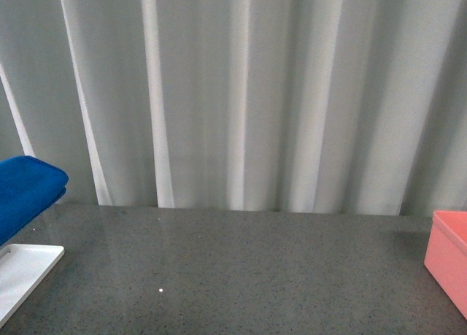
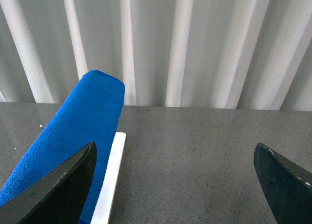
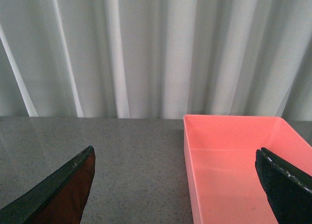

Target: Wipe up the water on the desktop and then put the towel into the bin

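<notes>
The left gripper point(image 2: 174, 146) has two matte black fingers point(image 2: 63, 185), wedge-shaped and tapering to narrow tips. The right gripper point(image 3: 175, 149) has matching fingers point(image 3: 53, 194); one inner face looks reddish, the other carries pale edge specks.

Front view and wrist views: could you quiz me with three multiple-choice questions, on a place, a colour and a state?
1. In the front view, the bright blue fluffy microfibre towel sits: A far left; B centre; C far right.
2. The rectangular plastic bin is: A green; B pink; C yellow.
3. The black left gripper is: A shut on the towel; B open; C out of view.
Answers: 1 A, it shows at the left edge; 2 B, its walls are salmon-pink; 3 B, its fingers stand wide apart.
</notes>
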